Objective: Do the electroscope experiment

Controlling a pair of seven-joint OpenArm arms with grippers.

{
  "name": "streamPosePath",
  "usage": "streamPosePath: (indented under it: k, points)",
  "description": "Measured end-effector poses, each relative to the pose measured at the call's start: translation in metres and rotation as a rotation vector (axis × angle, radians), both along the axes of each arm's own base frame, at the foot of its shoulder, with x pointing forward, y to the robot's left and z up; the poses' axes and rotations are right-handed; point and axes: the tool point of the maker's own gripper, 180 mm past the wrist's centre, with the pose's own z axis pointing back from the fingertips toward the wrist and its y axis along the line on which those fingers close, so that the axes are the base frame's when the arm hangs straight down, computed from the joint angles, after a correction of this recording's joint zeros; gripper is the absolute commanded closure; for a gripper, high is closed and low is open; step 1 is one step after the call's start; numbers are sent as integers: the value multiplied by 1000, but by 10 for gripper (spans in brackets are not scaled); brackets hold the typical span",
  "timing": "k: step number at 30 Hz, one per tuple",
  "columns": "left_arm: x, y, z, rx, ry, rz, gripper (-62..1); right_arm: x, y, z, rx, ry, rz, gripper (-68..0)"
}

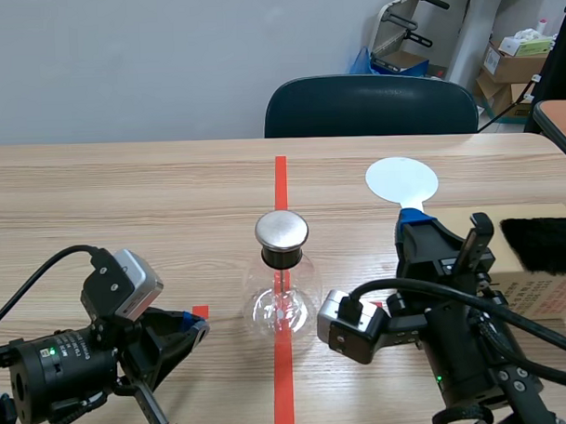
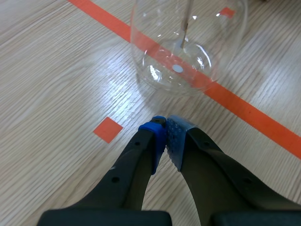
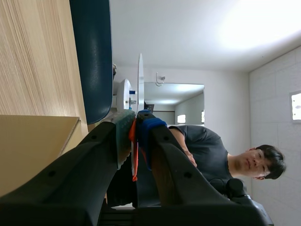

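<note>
White disc (image 1: 402, 181) apparently pinched by right gripper (image 3: 136, 121); left gripper (image 2: 165, 124) closed beside flask (image 2: 188, 52).

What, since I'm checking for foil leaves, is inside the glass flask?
A thin rod hangs down the middle of the flask; leaves cannot be made out. The black collar under the metal cap covers its upper end.

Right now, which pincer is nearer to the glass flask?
Left. The left pincer is shut just short of the glass flask; the right pincer holds a white disc farther off to its side.
</note>
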Motion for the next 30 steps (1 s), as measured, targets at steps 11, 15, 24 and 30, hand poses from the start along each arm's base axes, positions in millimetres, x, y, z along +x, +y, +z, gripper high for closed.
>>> streamPosePath:
  k: [11,15,24,30]
  points:
    - [-4,-6,-1,-2,8,-21,-14,1,-3,0,1,-1,-15,-11]
    - [-3,-6,-1,-3,8,-21,-14,1,-5,0,2,-1,-26,-11]
    - [-3,-6,-1,-3,8,-21,-15,1,-5,0,2,-1,-25,-11]
    - [-3,-6,-1,-3,8,-21,-14,1,-5,0,2,-1,-25,-11]
